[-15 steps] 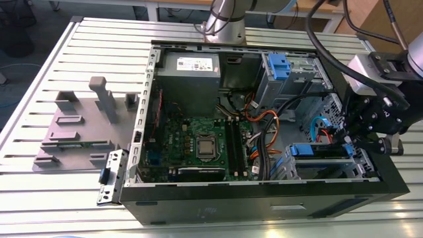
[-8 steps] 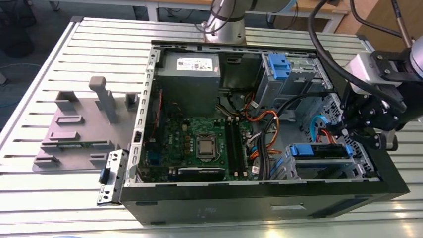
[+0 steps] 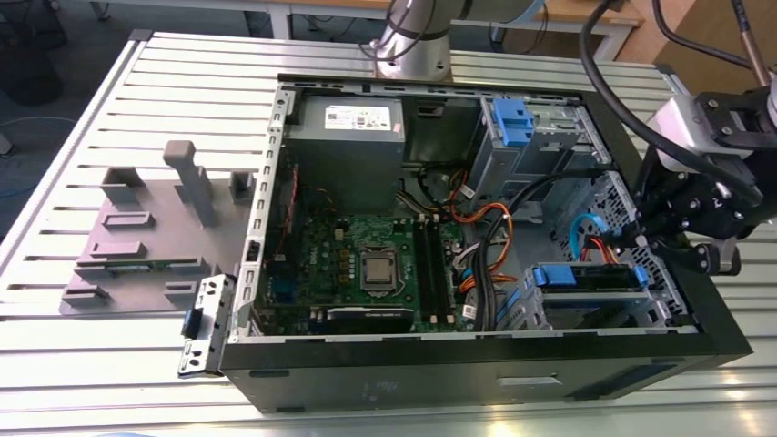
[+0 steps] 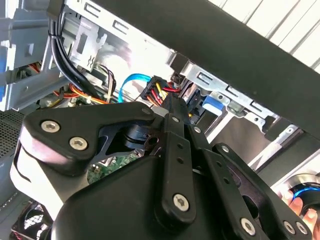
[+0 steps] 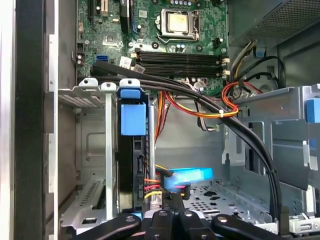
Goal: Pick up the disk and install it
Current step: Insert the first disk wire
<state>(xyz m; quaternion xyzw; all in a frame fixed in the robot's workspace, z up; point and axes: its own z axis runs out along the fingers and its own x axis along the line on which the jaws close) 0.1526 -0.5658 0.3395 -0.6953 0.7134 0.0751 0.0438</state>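
The disk (image 5: 134,150) stands on edge, long axis pointing toward the motherboard (image 5: 165,35); the gripper (image 5: 172,200), jaws together, hangs at its far end.

Disk (image 3: 589,278): black drive, blue rail along its visible edge
Pose: slotted into its bay (image 3: 591,309), level
Place: lower right of the exterior view, inside the case (image 3: 486,369)

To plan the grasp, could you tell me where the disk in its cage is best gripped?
Probably the blue rail tab of the disk, approached from the open side of the case: the cage covers its flat faces, and cables plug into one end.
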